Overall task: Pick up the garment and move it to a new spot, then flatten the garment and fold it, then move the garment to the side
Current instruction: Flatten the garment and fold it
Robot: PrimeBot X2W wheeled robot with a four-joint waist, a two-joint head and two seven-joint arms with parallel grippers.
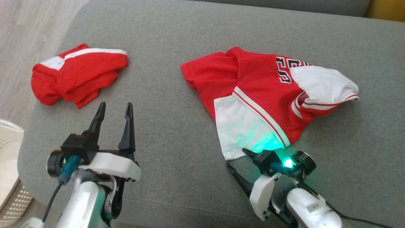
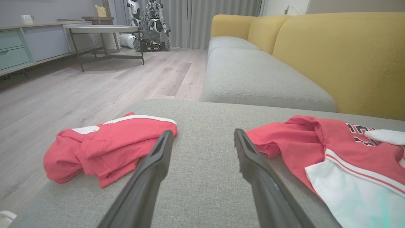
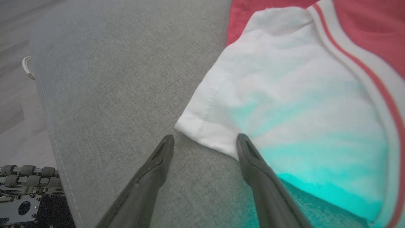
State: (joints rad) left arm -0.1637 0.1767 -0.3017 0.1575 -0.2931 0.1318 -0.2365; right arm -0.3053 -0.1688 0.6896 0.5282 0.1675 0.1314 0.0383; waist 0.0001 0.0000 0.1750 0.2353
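Both my left gripper (image 1: 115, 106) and right gripper (image 1: 237, 158) gape empty, the right framing the near corner of the shirt (image 1: 259, 91) on the cushion's (image 1: 177, 38) right half; pickup awaits a drop and pinch.

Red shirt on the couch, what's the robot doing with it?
The robot seems ready to pick up the red and white shirt lying crumpled on the grey cushion. Its right gripper is open at the shirt's white corner, not gripping it yet. Its left gripper is open too, holding nothing, near a second red garment.
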